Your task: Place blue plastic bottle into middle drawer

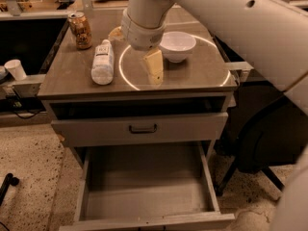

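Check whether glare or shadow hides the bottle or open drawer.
Camera view: a bright ring reflection on the tabletop lies beside the blue plastic bottle, not over it; the gripper hangs inside that ring; the middle drawer is dim toward the back but readable.

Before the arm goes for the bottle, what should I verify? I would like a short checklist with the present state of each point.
1. Blue plastic bottle lies free on the cabinet top: ok.
2. Gripper at the bottle: not ok; it hangs to the bottle's right in the camera view, beside the white bowl.
3. Bottle grasped: not ok; it is apart from the gripper.
4. Middle drawer pulled out, floor bare: ok.
5. Drink can apart from the bottle: ok.
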### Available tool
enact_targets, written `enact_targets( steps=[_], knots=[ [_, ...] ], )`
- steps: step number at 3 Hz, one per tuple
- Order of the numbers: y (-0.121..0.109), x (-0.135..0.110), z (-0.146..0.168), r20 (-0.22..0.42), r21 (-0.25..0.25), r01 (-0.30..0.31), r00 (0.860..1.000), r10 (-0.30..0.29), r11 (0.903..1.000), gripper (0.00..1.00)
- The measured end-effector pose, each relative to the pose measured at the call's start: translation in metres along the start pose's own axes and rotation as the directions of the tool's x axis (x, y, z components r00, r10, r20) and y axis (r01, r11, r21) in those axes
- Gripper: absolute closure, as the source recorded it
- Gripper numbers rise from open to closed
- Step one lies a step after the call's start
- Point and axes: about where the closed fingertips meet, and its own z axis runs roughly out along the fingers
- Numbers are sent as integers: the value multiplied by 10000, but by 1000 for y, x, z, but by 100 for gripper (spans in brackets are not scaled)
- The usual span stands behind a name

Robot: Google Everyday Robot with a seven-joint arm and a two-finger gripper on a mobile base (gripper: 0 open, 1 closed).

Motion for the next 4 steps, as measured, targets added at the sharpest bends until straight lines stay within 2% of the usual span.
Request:
enact_targets(
  steps=[1,2,3,4],
  knots=[
    [-12,4,5,-13,-263,609,9981,-609,9978,0],
    [-37,7,23,234,-784,2008,9796,-1996,9765,0],
    [-68,9,39,674,-961,3669,9298,-3617,9253,0],
    [-95,4,51,1029,-605,5261,8486,-5189,8483,0]
  ],
)
